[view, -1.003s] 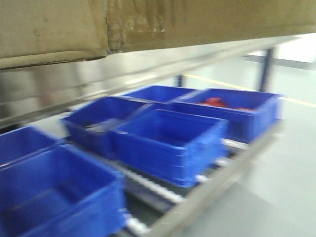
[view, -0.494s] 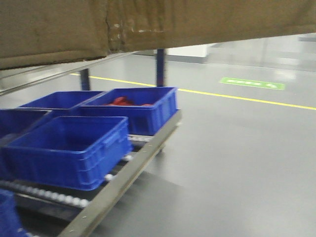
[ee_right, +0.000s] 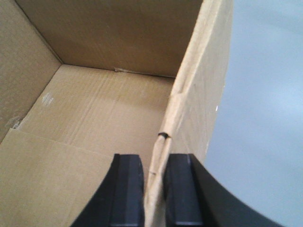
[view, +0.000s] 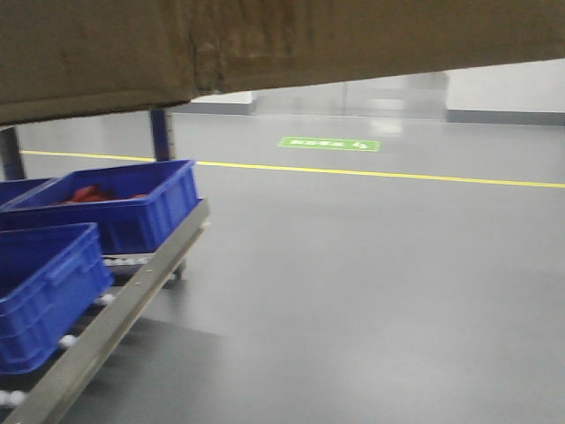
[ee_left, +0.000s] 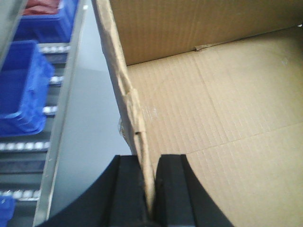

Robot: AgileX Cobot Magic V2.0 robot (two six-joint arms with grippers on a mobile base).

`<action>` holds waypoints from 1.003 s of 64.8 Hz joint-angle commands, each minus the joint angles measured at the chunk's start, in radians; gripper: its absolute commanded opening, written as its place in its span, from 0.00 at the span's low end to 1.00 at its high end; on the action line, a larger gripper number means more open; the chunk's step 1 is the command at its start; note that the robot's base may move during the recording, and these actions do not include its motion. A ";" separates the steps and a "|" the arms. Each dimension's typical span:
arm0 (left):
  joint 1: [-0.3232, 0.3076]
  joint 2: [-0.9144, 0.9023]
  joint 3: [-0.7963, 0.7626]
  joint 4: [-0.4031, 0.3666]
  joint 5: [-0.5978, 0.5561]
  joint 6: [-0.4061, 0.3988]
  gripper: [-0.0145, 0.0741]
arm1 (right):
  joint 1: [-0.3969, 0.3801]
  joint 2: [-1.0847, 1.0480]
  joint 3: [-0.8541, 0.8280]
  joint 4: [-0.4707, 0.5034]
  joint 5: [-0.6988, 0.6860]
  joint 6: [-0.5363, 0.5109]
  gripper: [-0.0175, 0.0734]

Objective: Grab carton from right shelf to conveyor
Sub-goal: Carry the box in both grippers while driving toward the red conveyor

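The brown carton (view: 291,40) fills the top of the front view, held up off any surface; a taped seam shows on its face. In the left wrist view my left gripper (ee_left: 150,189) is shut on the carton's left wall (ee_left: 128,94), one finger inside and one outside. In the right wrist view my right gripper (ee_right: 154,189) is shut on the carton's right wall (ee_right: 189,104) the same way. The open carton looks empty inside (ee_right: 94,109). The shiny steel rail of the right shelf and the conveyor are out of view.
Blue plastic bins (view: 106,208) sit on a roller rack (view: 115,309) at the lower left, one holding red items; the rack also shows in the left wrist view (ee_left: 28,85). Smooth grey floor (view: 380,291) with a yellow line (view: 380,175) and a green marking (view: 328,143) lies ahead and right.
The view has swung right: the bins and rack slid to the left edge, the steel rail left the view, and open floor now fills most of it. The carton stays held at the top.
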 commanded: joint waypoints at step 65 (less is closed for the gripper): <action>-0.012 -0.004 -0.002 -0.028 -0.043 0.008 0.16 | 0.009 -0.015 -0.005 0.072 -0.076 -0.023 0.12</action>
